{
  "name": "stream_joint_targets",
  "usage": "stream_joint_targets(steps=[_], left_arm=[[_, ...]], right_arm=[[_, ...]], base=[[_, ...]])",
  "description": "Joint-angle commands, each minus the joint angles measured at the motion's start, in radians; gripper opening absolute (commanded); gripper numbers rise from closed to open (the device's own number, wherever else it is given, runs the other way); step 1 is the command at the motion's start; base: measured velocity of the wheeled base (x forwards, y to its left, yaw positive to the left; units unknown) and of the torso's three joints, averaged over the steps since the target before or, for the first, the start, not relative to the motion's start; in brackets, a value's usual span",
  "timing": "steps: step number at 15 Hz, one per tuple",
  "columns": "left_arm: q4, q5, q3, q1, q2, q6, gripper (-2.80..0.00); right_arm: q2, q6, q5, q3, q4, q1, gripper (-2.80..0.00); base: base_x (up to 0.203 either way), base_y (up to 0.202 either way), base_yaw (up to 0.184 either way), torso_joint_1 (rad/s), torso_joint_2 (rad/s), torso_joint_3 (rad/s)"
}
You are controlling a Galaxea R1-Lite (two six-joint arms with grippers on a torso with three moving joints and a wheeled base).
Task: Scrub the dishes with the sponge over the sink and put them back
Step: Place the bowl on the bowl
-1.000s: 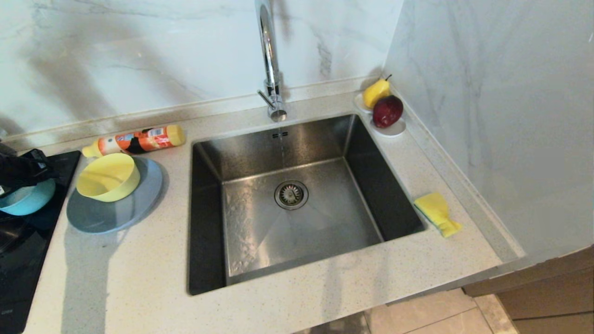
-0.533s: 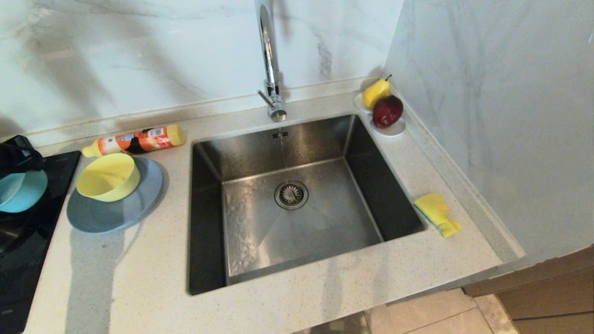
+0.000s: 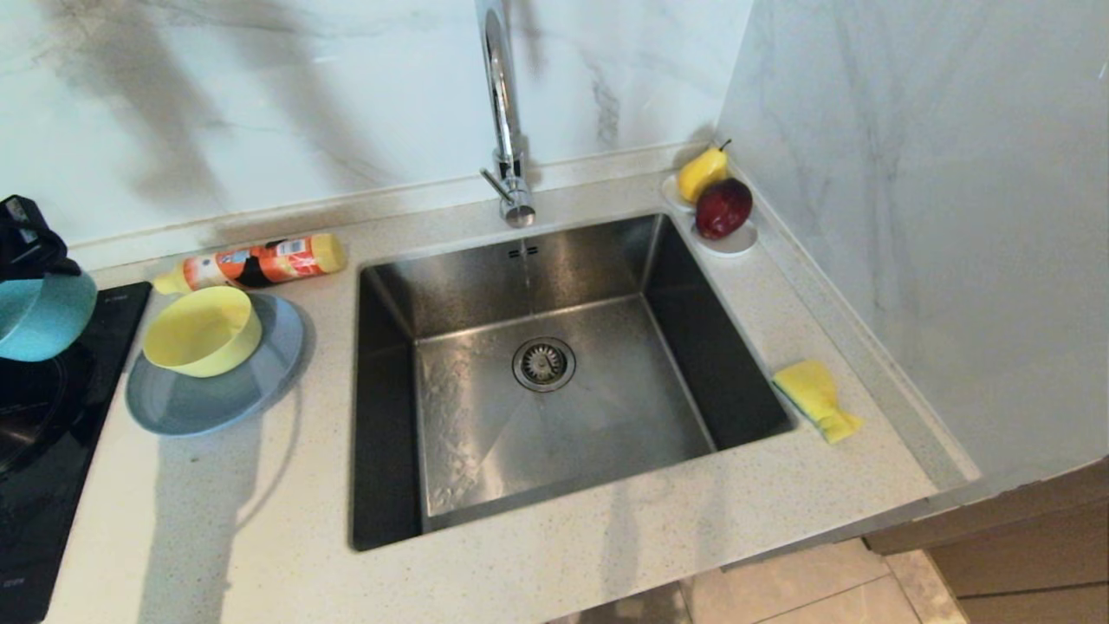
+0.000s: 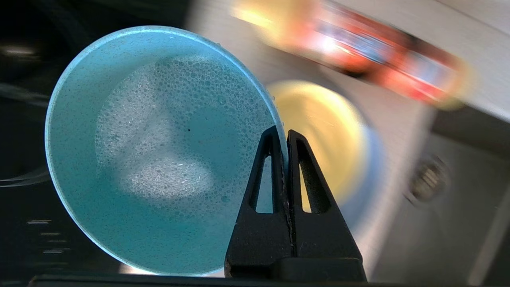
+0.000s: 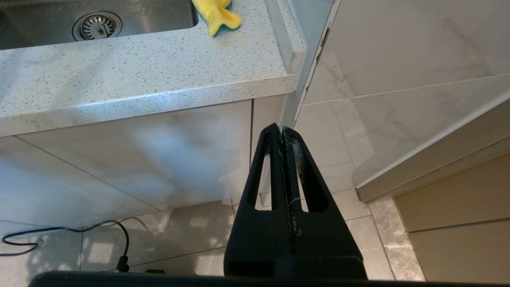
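Left pincer [image 4: 281, 137] clamps the soapy blue bowl's [image 4: 159, 151] rim above the bench's left edge, lifting the bowl; right pincer [image 5: 282, 133] closed, idle.

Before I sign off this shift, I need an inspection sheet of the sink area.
Surface: speckled countertop, bare in front.
Job's things: small teal-blue bowl, soapy, held by its rim; pale yellow-green bowl on grey-blue plate; yellow sponge beside steel sink.
Clutter: orange bottle lying down; pear and apple on white dish.
Pincers: left pincer shut on bowl; right pincer shut, parked below the counter.
Cables: black cable on floor.
Surroundings: marble wall; faucet running.
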Motion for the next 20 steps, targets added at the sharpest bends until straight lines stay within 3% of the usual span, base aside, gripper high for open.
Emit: stream_joint_targets(steps=[1, 7, 9, 13, 20], left_arm=[[0.017, 0.01, 0.001, -0.079, -0.047, -0.013, -2.8], [0.002, 0.123, 0.088, -0.23, -0.044, -0.026, -2.8], [-0.05, 0.158, 0.142, -0.261, -0.044, -0.026, -2.8], [-0.205, 0.215, 0.262, -0.278, -0.035, -0.018, -2.8], [-0.211, 0.22, 0.297, -0.287, -0.024, -0.015, -2.8]], right_arm=[[0.002, 0.0, 0.0, 0.0, 0.0, 0.0, -2.8], [0.002, 0.0, 0.0, 0.0, 0.0, 0.0, -2.8], [0.002, 0.0, 0.0, 0.0, 0.0, 0.0, -2.8], [0.002, 0.0, 0.0, 0.0, 0.0, 0.0, -2.8], [0.002, 0.0, 0.0, 0.0, 0.0, 0.0, -2.8]], base=[[0.0, 0.0, 0.0, 0.0, 0.0, 0.0], [0.0, 0.0, 0.0, 0.0, 0.0, 0.0], [0.0, 0.0, 0.0, 0.0, 0.0, 0.0], [0.0, 0.0, 0.0, 0.0, 0.0, 0.0], [0.0, 0.0, 0.0, 0.0, 0.0, 0.0]])
